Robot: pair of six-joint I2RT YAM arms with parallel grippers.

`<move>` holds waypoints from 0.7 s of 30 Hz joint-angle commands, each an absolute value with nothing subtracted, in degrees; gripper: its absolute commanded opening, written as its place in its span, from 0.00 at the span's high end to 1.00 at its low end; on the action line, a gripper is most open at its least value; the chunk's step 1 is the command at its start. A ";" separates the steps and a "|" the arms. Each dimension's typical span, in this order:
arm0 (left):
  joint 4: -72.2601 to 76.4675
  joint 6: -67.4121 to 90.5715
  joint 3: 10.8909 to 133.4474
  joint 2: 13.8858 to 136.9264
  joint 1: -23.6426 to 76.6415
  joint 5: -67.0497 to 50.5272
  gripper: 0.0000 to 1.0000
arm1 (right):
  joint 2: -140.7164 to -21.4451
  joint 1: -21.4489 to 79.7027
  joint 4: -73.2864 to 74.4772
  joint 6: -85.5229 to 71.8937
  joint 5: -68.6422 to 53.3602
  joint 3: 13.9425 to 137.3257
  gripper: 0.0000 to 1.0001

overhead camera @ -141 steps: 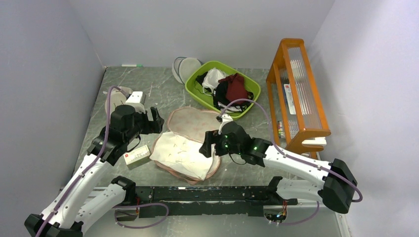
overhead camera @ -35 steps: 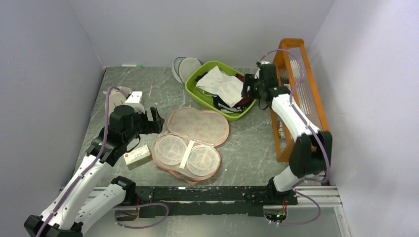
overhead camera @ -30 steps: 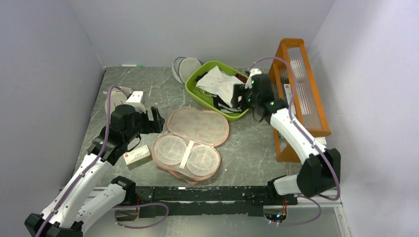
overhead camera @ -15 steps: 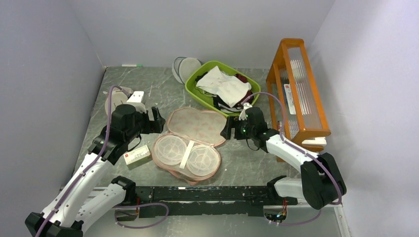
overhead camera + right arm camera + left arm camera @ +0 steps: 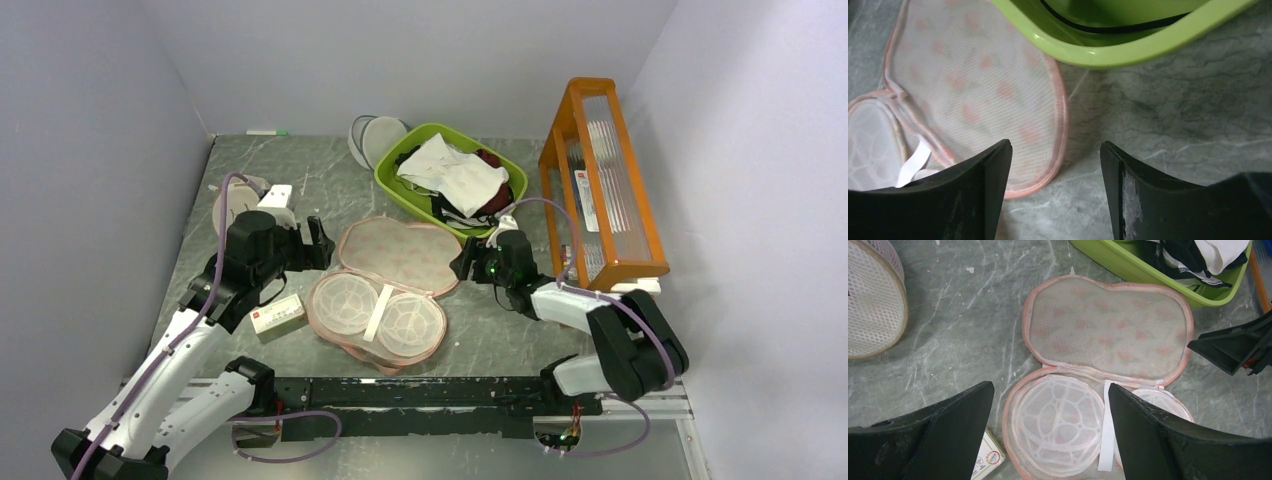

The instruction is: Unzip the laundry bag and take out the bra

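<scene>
The peach-pink laundry bag (image 5: 388, 289) lies open flat at the table's middle, its flower-print lid (image 5: 1108, 327) folded back and two white mesh cups (image 5: 1060, 416) showing inside. The cream-white bra (image 5: 452, 174) lies on top of the clothes in the green basket (image 5: 395, 185). My left gripper (image 5: 318, 244) is open and empty, just left of the bag's lid. My right gripper (image 5: 462, 262) is open and empty, low over the table at the lid's right edge (image 5: 1060, 115), just below the basket.
An orange wooden rack (image 5: 600, 190) stands at the right. A round white mesh pouch (image 5: 870, 300) lies at the left, a small carton (image 5: 277, 318) beside the bag, and round pouches (image 5: 372, 138) behind the basket. A dark red garment (image 5: 495, 200) lies in the basket.
My right gripper carried the bra from the bag into the green basket, let it go, then came back down to the bag's right edge. The left arm has barely moved.
</scene>
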State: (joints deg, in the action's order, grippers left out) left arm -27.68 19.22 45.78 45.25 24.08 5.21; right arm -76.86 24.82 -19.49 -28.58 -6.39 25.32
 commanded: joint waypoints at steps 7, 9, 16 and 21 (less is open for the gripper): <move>-26.05 18.55 45.66 45.06 23.47 4.38 0.03 | -90.41 25.71 -49.99 -26.45 -7.57 21.57 0.46; -26.09 18.55 45.71 45.32 23.47 4.40 0.03 | -91.97 26.03 -51.26 -25.53 -8.13 22.31 0.52; -26.03 18.44 45.63 45.69 23.46 4.26 0.03 | -93.89 26.47 -51.11 -23.67 -8.33 25.60 0.72; -26.19 18.54 45.73 45.54 23.47 4.45 0.03 | -90.98 27.91 -43.53 -18.74 -9.67 30.07 0.91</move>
State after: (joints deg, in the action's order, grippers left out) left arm -27.68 19.25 45.78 45.78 24.08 5.21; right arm -93.62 26.68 -46.63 -23.75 -8.34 26.63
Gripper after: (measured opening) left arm 0.967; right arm 0.150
